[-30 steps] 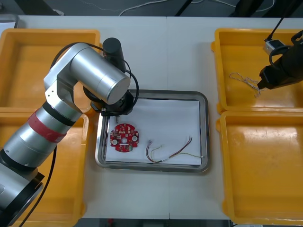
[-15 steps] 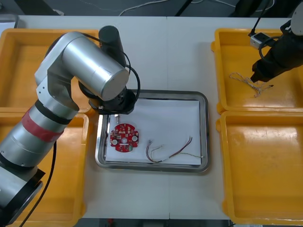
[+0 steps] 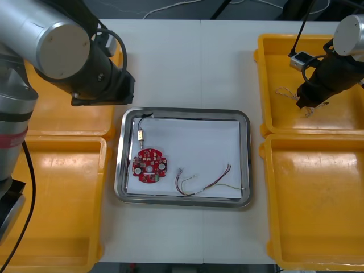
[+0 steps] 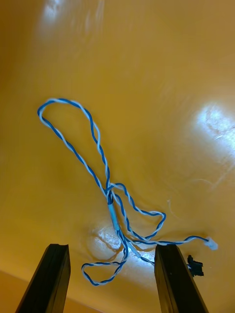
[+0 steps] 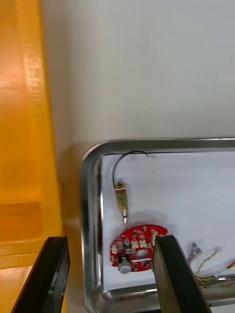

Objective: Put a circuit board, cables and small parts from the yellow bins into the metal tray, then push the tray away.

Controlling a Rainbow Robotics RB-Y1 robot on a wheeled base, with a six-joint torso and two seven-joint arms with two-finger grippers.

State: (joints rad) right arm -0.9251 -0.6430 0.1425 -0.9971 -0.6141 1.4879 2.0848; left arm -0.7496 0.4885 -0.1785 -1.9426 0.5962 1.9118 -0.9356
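Reaching into the far right yellow bin (image 3: 267,85), at 2 o'clock from the metal tray (image 3: 245,153), the right hand (image 4: 112,249) hangs with fingers spread wide. The twisted blue and white cable (image 4: 112,212) lies on the bin floor, its tangled end between the two fingers, nothing gripped yet. That cable looks like the next pick!

Over at the tray's 10 o'clock corner, the left hand (image 5: 110,239) hovers above the table (image 3: 199,62), fingers apart and carrying nothing.

Now the tray, white inside and filling up nicely. A round red circuit board (image 3: 149,166) sits at 8 o'clock. A red and yellow cable (image 3: 205,182) curls along at 5 o'clock. A black cable (image 3: 147,115) loops in the 10 o'clock corner, with a small metal part (image 3: 140,135) at its end, just above the board.

So by the look of it, a good half of the job is done: board in, two cables in, one part in. Left to do: the blue and white cable, perhaps more parts, then the push away. Nothing can be made out lying in the near right bin (image 3: 270,193).
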